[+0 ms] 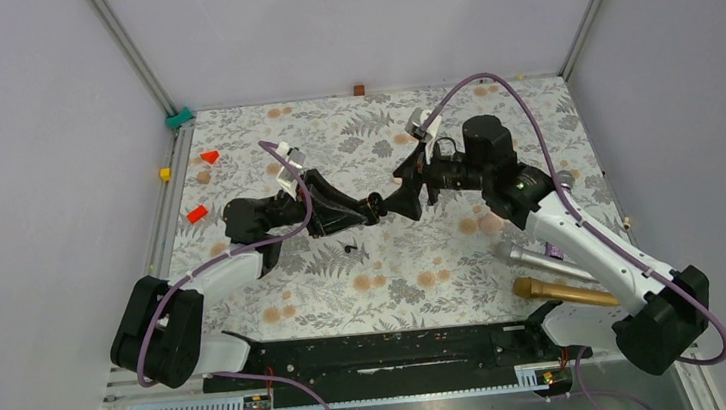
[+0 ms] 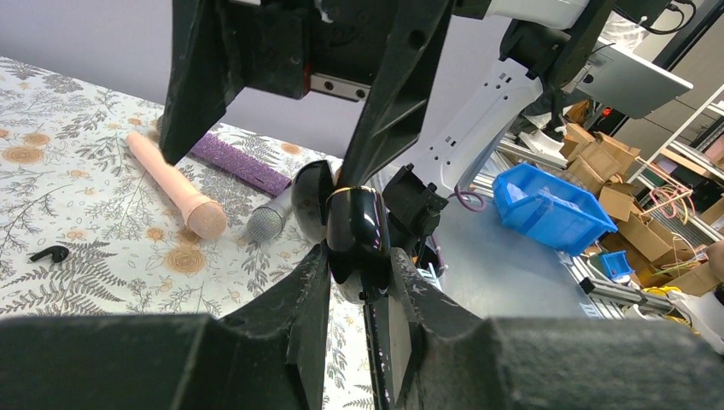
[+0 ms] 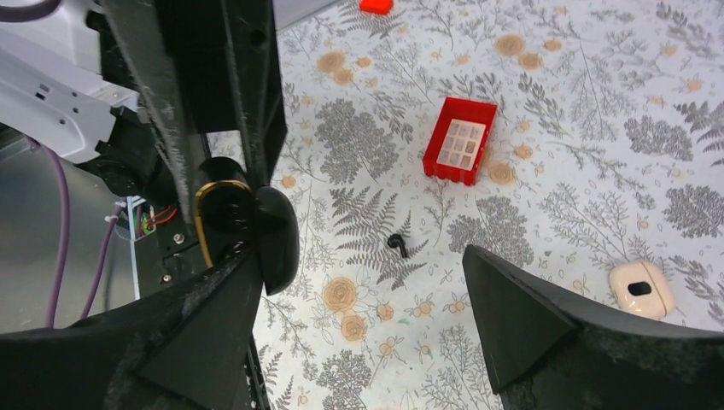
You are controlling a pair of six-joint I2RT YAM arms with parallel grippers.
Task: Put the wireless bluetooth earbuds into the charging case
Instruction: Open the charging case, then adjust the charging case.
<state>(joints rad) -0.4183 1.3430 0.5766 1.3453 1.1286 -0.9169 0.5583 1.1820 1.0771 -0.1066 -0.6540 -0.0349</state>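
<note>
Left tool (image 2: 359,273) pinches the open case (image 2: 352,213) mid-frame; keep it steady while the spread right tool (image 3: 359,256) moves in to take it over.

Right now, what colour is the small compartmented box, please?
The small compartmented box is red; clearest in the right wrist view.
</note>
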